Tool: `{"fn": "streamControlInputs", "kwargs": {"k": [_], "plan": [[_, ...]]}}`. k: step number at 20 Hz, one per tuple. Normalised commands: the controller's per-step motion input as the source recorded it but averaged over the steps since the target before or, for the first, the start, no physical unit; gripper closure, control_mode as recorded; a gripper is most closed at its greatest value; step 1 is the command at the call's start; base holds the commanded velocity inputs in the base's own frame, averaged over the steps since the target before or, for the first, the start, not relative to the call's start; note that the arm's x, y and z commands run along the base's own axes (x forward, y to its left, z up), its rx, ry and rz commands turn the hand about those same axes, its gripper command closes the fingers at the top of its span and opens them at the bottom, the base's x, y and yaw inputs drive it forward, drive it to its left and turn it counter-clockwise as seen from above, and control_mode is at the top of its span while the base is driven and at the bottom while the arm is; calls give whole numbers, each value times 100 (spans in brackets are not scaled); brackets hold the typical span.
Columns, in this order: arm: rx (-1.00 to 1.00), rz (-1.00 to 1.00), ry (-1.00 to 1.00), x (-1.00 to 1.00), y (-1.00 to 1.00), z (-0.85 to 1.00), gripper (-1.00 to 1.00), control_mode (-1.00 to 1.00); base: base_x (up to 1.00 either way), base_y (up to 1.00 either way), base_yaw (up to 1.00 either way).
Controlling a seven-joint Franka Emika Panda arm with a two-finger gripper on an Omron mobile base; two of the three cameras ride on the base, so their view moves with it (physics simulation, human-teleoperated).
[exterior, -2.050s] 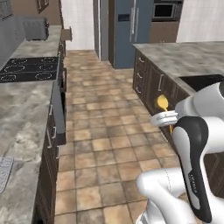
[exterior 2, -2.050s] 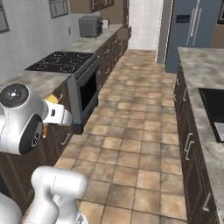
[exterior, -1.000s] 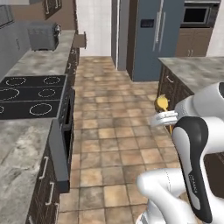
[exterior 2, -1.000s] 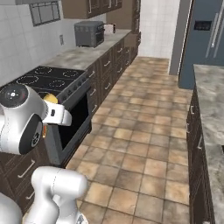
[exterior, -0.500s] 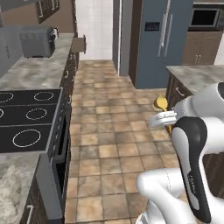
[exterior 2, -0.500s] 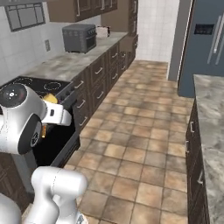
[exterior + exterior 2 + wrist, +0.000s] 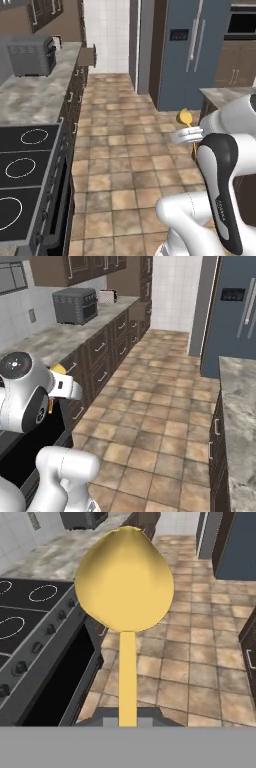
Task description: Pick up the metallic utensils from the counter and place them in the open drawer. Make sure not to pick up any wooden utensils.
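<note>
At centre of hand view, golden spoon stands upright, handle pinched in closed gripper. Open drawer upper left, well apart. Risk: slim handle slipping during transit.

1. You saw the claw clamped on the golden spoon, its bowl upright.
2. You saw the stovetop at left, with the toaster oven on the worktop beyond.
</note>
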Motion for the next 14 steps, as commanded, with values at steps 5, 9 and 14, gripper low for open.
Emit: {"fn": "streamControlInputs", "kwargs": {"k": [5,9,14], "plan": [[0,0,0,0,0,0,100,100,95,0,0],[0,0,0,0,0,0,100,100,77,0,0],[0,0,0,0,0,0,100,100,76,0,0]]}}
